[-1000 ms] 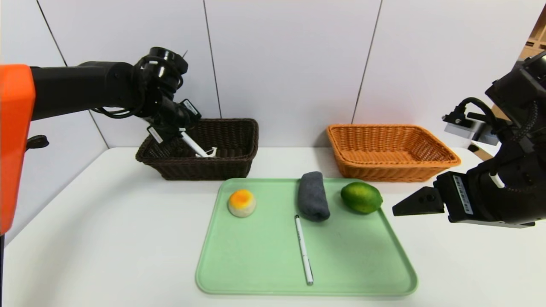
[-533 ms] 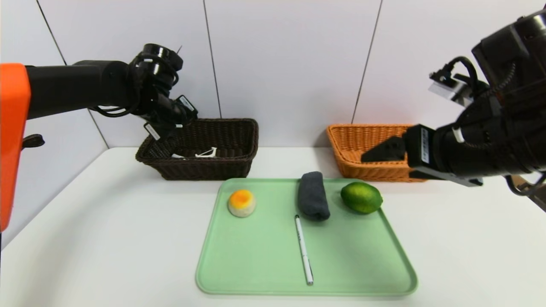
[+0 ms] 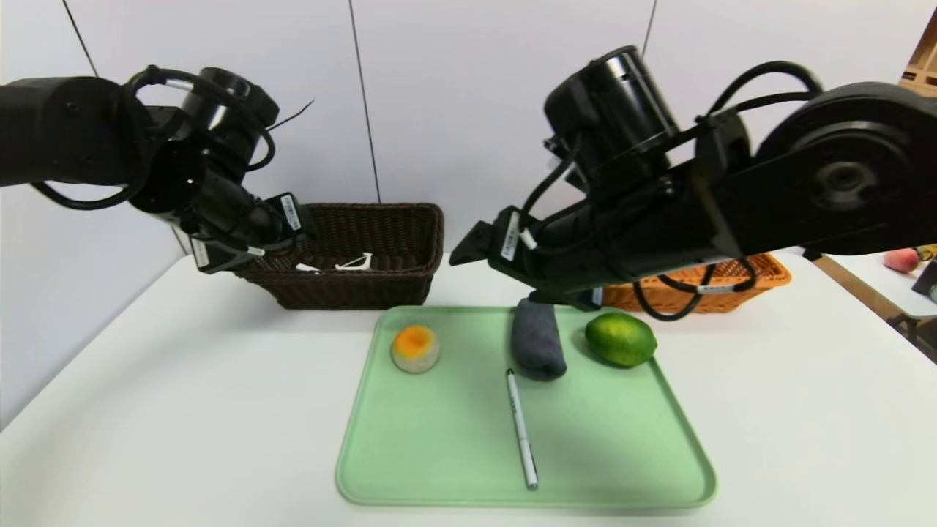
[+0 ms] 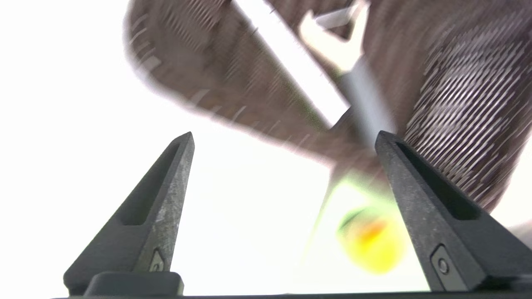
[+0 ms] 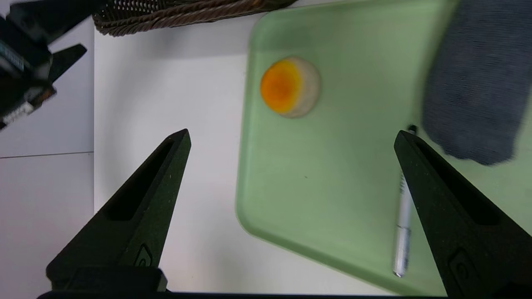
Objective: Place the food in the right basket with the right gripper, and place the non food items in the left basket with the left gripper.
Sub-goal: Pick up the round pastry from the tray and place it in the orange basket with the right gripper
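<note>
there, pale bun (image 3: 416, 349) has orange-yellow top.

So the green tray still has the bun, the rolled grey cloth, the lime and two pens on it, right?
Almost. The head view shows only one pen on the green tray, beside the bun, the rolled grey cloth and the lime. The other pen lies in the dark basket with the peeler.
</note>
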